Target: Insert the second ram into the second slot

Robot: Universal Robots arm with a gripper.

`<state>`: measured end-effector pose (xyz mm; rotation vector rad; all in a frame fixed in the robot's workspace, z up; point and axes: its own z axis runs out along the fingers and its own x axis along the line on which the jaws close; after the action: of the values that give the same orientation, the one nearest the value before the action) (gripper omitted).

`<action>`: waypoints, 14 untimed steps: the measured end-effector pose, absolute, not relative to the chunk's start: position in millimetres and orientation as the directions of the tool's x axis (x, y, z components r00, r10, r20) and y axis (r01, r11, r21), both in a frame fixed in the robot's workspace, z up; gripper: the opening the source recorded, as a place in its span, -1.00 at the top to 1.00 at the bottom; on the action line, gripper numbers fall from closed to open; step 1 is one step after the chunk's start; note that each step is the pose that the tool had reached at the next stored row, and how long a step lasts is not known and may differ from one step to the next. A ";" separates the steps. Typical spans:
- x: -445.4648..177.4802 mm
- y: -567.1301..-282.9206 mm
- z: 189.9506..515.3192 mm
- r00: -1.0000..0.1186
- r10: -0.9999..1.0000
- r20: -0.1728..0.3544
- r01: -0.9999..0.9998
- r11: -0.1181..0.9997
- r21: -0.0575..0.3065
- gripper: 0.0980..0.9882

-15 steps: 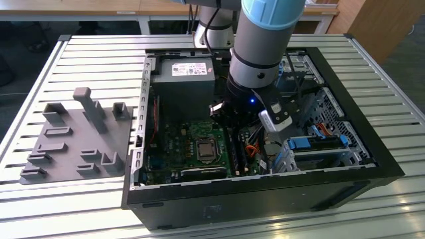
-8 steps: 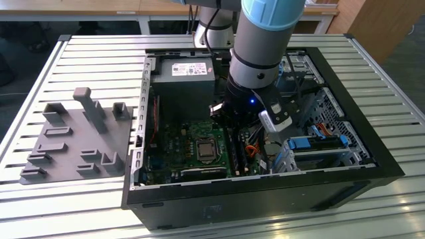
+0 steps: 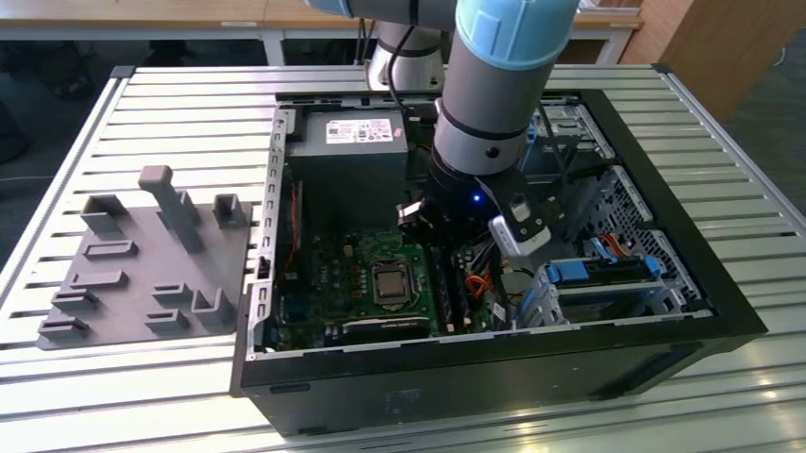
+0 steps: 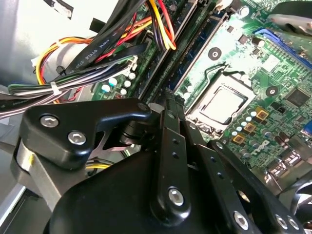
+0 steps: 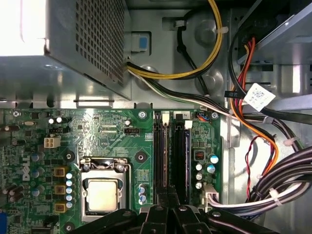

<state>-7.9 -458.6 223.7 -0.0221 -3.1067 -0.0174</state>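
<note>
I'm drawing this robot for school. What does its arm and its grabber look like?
The arm is a thick grey tube with light blue caps at its joints and a black band round it. A black cable runs along it, and a small blue light glows near the wrist. The gripper is black metal, made of flat linked bars held by shiny silver screws.

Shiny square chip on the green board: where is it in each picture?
Exterior view: the silvery square processor chip lies low in the open case, at the exterior view's left of the long black memory slots.
Second wrist view: the chip lies on the green board alongside the slots.
First wrist view: the chip lies beside the slots.
Shared landmark: those slots.
</note>
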 end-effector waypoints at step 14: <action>-7.8 -458.4 217.5 -0.999 0.014 0.034 0.014 1.000 0.012 0.98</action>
<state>-7.8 -458.4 217.5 -0.0221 -3.1072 -0.0196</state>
